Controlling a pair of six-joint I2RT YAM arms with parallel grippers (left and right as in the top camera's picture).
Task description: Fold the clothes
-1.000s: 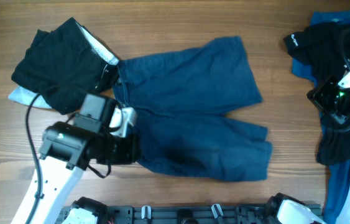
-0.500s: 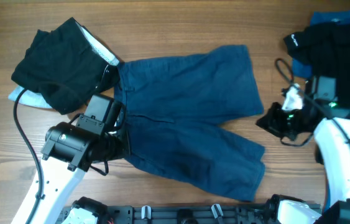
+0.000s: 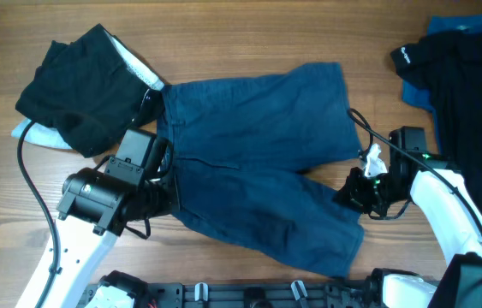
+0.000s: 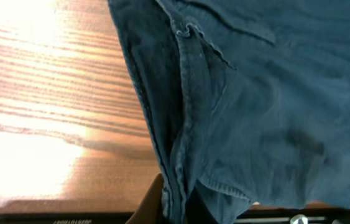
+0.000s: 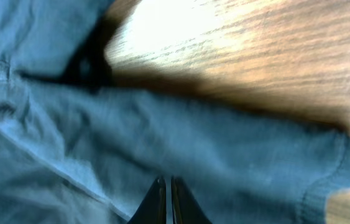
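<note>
- Okay, the blue shorts [image 3: 258, 154] lie spread flat in the middle of the table [image 3: 249, 34], legs pointing to my right.
- My left gripper [image 3: 170, 190] is clamped on the waistband edge, with cloth bunched between the fingers.
- My right gripper [image 3: 350, 193] is closed, tips at the lower leg near its hem. I can't see any cloth pinched there.
- Step, I'd say: setting up the first fold. Nothing is folded yet.
- Next: the right opens and pinches the hem, then both carry the lower leg over the upper one.

Even, sharp light overhead; glare whitens the table [image 4: 25, 162] in both wrist views, the right one blurred.
</note>
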